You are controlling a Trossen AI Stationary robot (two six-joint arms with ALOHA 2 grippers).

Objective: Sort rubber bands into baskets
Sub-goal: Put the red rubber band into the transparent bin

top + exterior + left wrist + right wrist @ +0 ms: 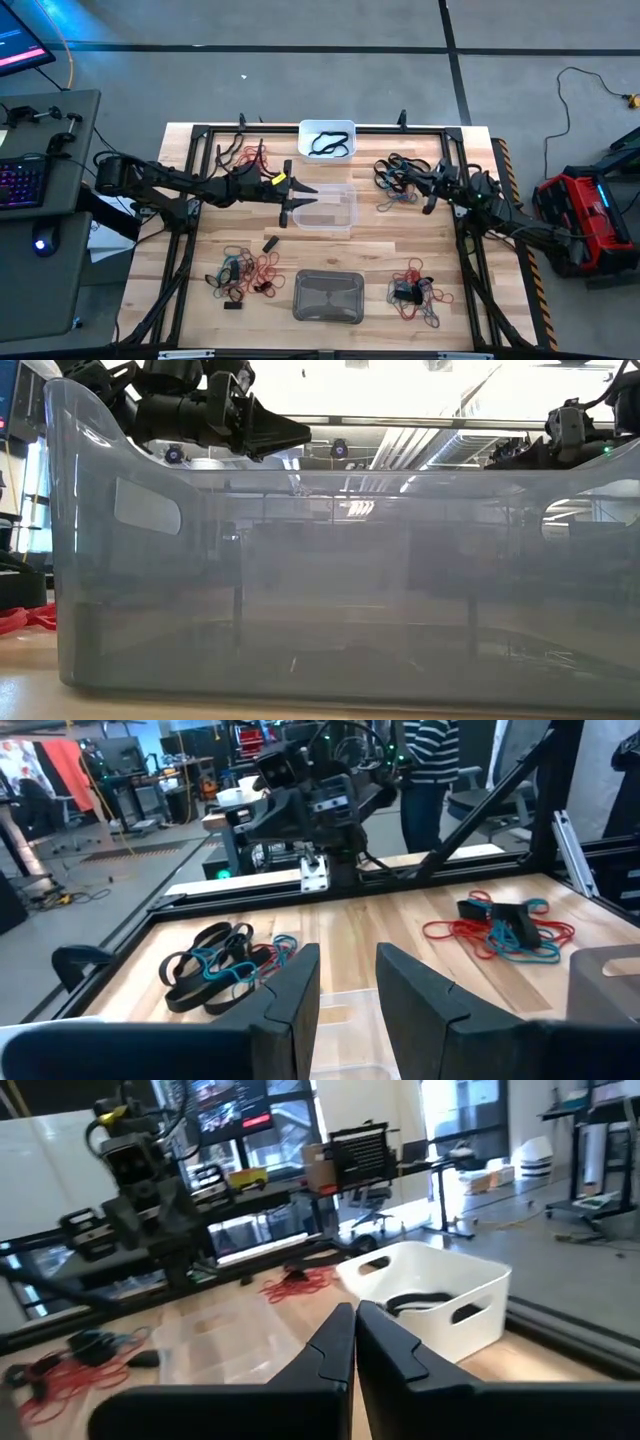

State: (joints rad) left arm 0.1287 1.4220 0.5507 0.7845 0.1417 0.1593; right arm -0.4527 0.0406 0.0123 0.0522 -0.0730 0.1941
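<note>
Three baskets stand in a row down the table's middle: a white basket (pixel 326 141) at the far edge holding black rubber bands (pixel 415 1300), a clear basket (pixel 325 207), and a grey basket (pixel 330 296) nearest. Loose rubber bands lie in piles at the far left (pixel 250 155), far right (pixel 398 172), near left (pixel 245 272) and near right (pixel 415 290). My left gripper (pixel 348 955) is open and level above the clear basket's left rim, with nothing between its fingers. My right gripper (pixel 354 1308) is shut, raised beside the far-right pile.
The grey basket's wall (pixel 320 580) fills the low view. Small dark pieces (pixel 270 243) lie left of the clear basket. A black frame (pixel 200 135) runs round the tabletop. A person in a striped shirt (pixel 430 750) stands beyond the table.
</note>
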